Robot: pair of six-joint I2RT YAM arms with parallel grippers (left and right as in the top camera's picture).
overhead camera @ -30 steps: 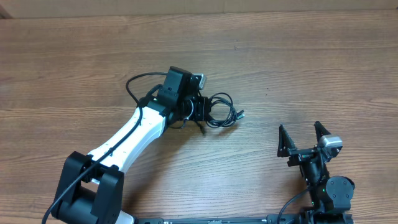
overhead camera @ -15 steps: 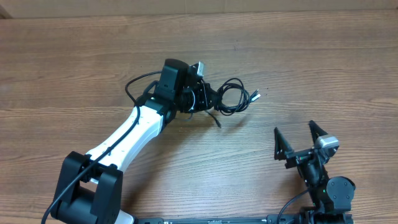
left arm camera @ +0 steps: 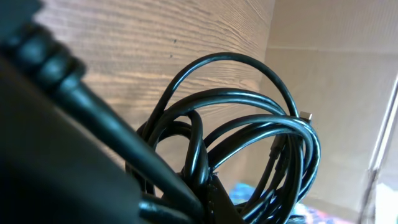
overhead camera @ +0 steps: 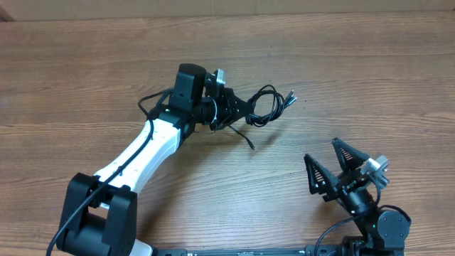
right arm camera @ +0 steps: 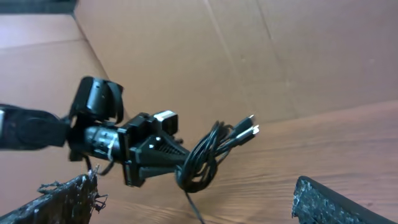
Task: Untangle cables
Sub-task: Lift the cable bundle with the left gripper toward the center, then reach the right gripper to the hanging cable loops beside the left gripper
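Observation:
The cables (overhead camera: 268,107) are a bunched coil of thin black cords, lifted off the wooden table. My left gripper (overhead camera: 240,111) is shut on the coil's left side. Two small plugs (overhead camera: 291,97) stick out at the upper right, and one loose end (overhead camera: 247,141) hangs down toward the table. In the left wrist view the loops (left arm camera: 249,124) fill the frame right at the jaws (left arm camera: 208,199). My right gripper (overhead camera: 331,166) stands open and empty at the lower right, well apart from the coil. From the right wrist view the coil (right arm camera: 205,158) hangs between its two fingers (right arm camera: 74,196), far ahead.
The left arm's own thicker black cable (overhead camera: 151,99) loops beside its wrist. A cardboard wall (right arm camera: 261,50) rises behind the table's far edge. Bare wood table (overhead camera: 370,71) lies around the coil.
The left gripper has raised the coil and carried it up and to the right. The right gripper has shifted left and swung round, still open.

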